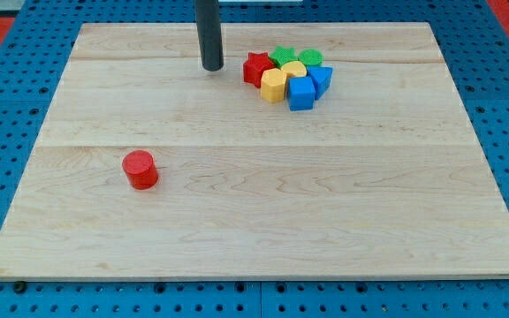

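My tip [211, 67] rests on the wooden board [254, 212] near the view's top, just left of a tight cluster of blocks. The nearest block is a red star [255, 67], a short gap to the tip's right. Behind the star sits a green star [282, 56] and a green round block [310, 58]. A yellow hexagon [273, 86] and a yellow heart-like block [294, 70] lie in the middle of the cluster. A blue cube [301, 93] and a blue triangle [322, 79] close its right side. The tip touches none of them.
A red cylinder [140, 170] stands alone at the view's left, well below the tip. A blue pegboard surface [7, 177] surrounds the board on all sides.
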Tool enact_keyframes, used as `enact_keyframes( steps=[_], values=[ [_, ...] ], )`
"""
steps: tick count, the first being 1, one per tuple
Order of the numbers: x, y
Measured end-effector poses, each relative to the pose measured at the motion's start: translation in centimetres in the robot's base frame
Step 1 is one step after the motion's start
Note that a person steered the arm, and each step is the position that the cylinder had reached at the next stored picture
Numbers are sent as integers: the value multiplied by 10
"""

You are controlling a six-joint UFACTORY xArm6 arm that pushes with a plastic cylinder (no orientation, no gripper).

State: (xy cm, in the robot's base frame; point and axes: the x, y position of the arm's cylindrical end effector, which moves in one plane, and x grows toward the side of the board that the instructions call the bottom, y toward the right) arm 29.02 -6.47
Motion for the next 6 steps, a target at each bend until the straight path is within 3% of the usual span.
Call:
enact_keyframes(
  steps=[4, 5, 6],
  values=[
    [0, -17],
    [14, -9],
    [73, 10]
  ],
)
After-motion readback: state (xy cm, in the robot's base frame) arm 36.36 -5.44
